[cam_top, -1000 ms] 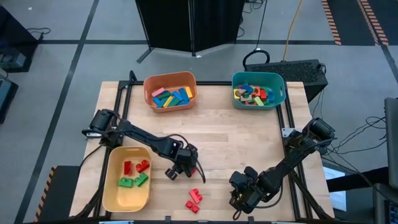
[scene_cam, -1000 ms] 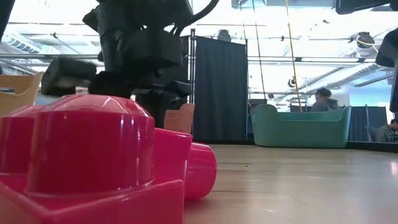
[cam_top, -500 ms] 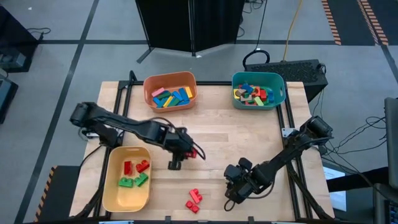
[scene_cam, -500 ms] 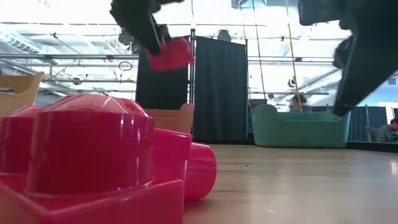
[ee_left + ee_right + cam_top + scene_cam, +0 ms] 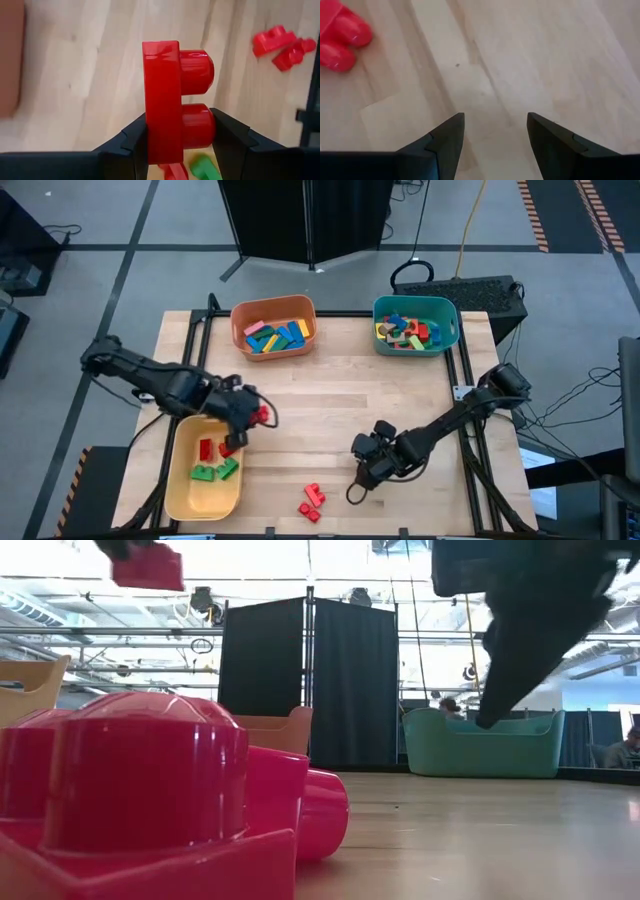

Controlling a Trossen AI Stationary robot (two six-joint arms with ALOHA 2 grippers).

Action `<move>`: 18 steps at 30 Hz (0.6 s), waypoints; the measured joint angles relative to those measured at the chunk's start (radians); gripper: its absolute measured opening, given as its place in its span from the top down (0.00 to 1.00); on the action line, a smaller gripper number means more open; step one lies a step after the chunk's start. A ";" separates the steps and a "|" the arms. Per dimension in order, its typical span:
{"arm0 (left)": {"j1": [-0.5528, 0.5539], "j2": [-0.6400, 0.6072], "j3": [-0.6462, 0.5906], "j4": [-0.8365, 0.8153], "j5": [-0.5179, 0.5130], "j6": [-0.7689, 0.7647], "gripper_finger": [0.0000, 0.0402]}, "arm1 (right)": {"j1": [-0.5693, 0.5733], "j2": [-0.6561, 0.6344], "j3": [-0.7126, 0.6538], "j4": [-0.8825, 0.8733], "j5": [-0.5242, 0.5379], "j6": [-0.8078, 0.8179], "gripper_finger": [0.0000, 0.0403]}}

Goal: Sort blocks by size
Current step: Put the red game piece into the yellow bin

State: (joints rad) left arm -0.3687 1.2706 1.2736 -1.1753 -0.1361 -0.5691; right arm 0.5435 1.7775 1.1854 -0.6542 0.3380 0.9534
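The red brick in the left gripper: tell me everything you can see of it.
The red brick is glossy plastic, a flat plate with two round studs on one face. The left gripper is shut on it, one finger on the smooth back, the other on one stud. It hangs in the air at the yellow bin's far right corner, touching nothing else.

You have glossy, smooth plastic in the red studded brick (image 5: 172, 105) pinched by the matt black left claw (image 5: 172, 150), over a pale wood-grain bench (image 5: 360, 405) with a smooth satin finish and matt plastic bins (image 5: 272, 327).
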 joint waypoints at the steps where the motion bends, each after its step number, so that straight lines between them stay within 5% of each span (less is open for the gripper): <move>1: -0.015 -0.007 0.000 -0.019 0.000 -0.025 0.60 | -0.008 0.000 0.000 0.000 0.000 -0.009 0.48; 10: -0.157 -0.017 -0.007 -0.139 0.023 -0.203 0.60 | -0.065 0.000 0.000 0.105 -0.038 -0.107 0.48; 18: -0.245 -0.010 -0.130 -0.111 0.077 -0.297 0.60 | -0.103 0.000 0.000 0.252 -0.050 -0.239 0.48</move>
State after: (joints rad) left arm -0.6136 1.2610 1.1433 -1.2863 -0.0588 -0.8663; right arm 0.4405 1.7775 1.1854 -0.4018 0.2884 0.7143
